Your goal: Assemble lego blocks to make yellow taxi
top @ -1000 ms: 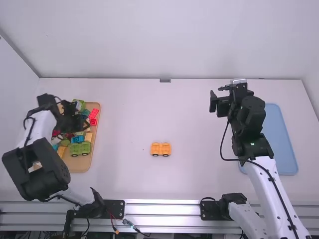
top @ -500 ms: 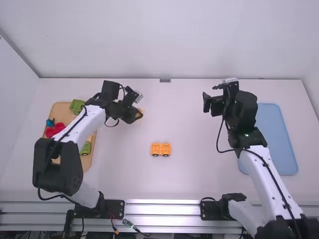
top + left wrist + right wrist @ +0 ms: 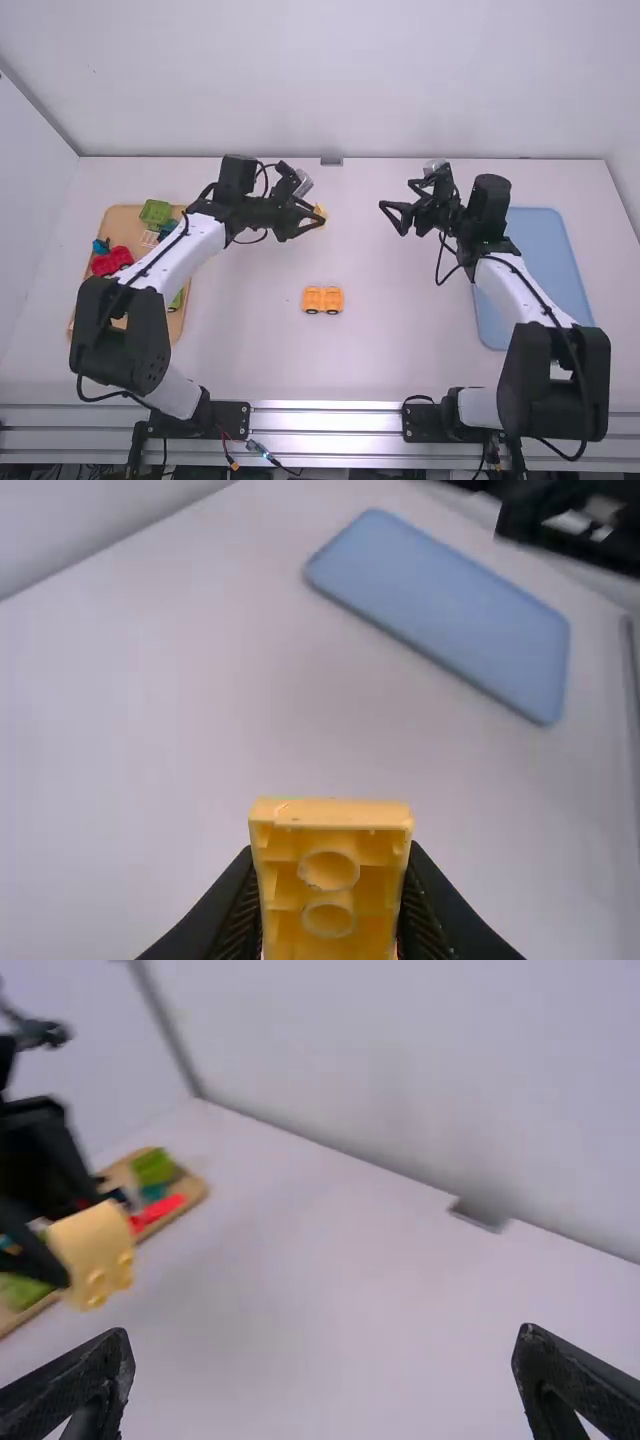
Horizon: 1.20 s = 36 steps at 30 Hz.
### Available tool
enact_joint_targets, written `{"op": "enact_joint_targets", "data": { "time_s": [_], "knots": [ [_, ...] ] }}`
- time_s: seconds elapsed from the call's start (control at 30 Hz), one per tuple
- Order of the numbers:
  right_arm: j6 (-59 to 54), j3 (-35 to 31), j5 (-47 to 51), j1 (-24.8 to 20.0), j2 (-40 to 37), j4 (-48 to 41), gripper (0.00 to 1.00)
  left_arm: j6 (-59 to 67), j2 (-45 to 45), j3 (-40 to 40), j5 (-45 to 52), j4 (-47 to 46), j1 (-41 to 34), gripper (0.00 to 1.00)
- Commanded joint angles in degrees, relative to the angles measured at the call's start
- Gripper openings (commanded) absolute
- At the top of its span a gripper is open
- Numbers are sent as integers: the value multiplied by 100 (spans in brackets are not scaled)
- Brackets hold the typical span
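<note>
1. Along the far edge of the bench (image 3: pixel 420 330) rises a plain white wall (image 3: pixel 340 80), with a small grey fitting (image 3: pixel 331 161) near the middle of that edge. Pale side walls flank the left and right edges, and a metal rail (image 3: pixel 325 420) runs along the near edge.
2. Near the left edge lies a wooden tray (image 3: pixel 122 216) with loose blocks on it: a green block (image 3: pixel 155 212) toward its far side, a red block (image 3: pixel 110 261) and a small blue block (image 3: pixel 101 246) toward its left side.
3. Near the right edge lies a flat blue tray (image 3: pixel 540 260).
4. Midway between the left and right edges, nearer the near edge than the far one, sits the orange wheeled piece (image 3: pixel 322 299).
5. Over the far half of the bench, left of middle, the left end effector (image 3: pixel 316 216) grasps a yellow block (image 3: pixel 330 880) between its fingers.
6. Over the far half, right of middle, the right end effector (image 3: pixel 392 219) is released, its fingers spread well apart.
</note>
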Motion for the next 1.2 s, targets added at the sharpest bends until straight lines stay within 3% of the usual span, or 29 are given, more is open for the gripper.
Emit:
{"op": "enact_joint_targets", "data": {
  "time_s": [0.0, 0.23, 0.47, 0.63, 0.87, 1.17],
  "knots": [
    [-195, 181, -1840, -61, 275, 245, 99, -17, 63, 66, 935, 168, -4, 2],
    [-201, 181, -3462, 85, 844, 1449, 99, -680, 63, 59, 1180, 776, -26, 2],
    [470, 181, -3501, 463, 1036, 2269, 99, -391, 63, 52, 1915, 839, -76, 2],
    [1631, 188, -3294, 708, 1036, 2909, 99, -11, 63, 55, 2037, 846, -66, 2],
    [2385, 382, -2798, 876, 1064, 2634, 98, 96, 63, 55, 2227, 905, -223, 2],
    [2022, 389, -3027, 903, 1064, 2468, 94, -678, 63, 55, 2164, 1661, -326, 2]
  ]
}}
